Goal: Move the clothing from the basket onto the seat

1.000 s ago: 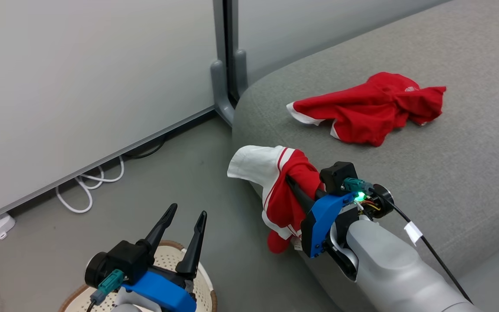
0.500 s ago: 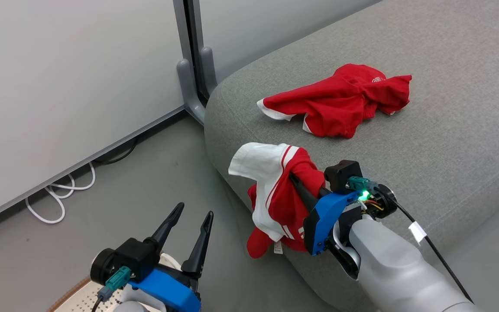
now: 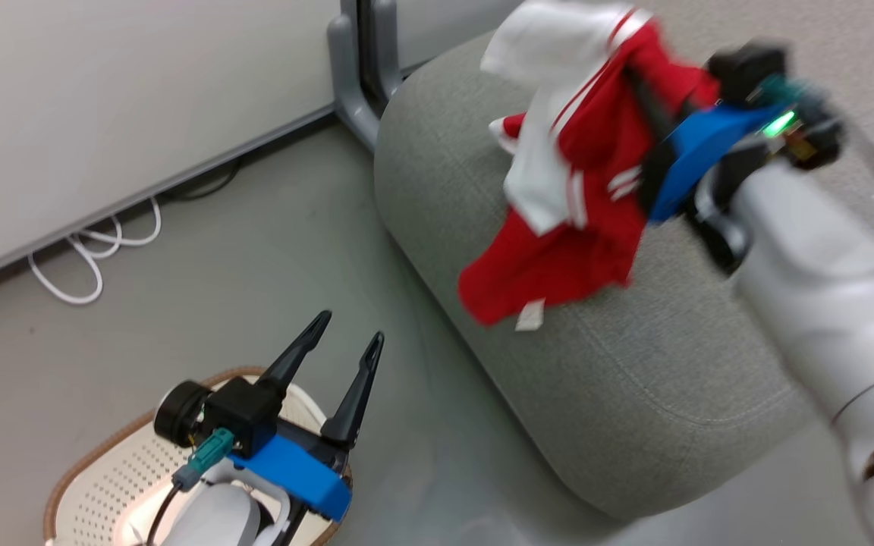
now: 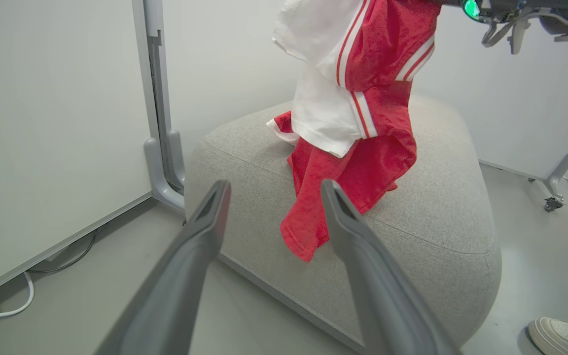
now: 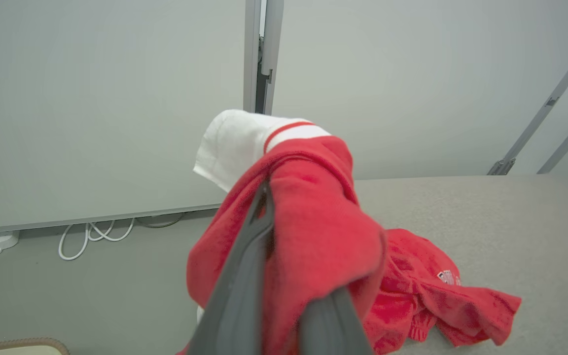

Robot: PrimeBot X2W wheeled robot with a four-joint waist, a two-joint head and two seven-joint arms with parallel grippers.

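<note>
My right hand (image 3: 643, 91) is clamped on one red and white garment (image 3: 581, 152), its fingers pinched together with the cloth bunched over them. The piece hangs from that hand above the near end of the grey seat (image 3: 634, 379), white panel uppermost and red hem lowest. I cannot tell whether the hem brushes the cushion. The head view is smeared around this arm. In the right wrist view, the second red garment (image 5: 427, 291) lies crumpled on top of the seat, just beyond the one I hold. My left hand (image 3: 350, 326) sits low over the basket (image 3: 122, 474), fingers spread apart and holding nothing. The basket stands on the floor (image 3: 217, 288), near the seat's rounded end. A white cable (image 3: 95, 258) loops along the foot of the wall panel.
</note>
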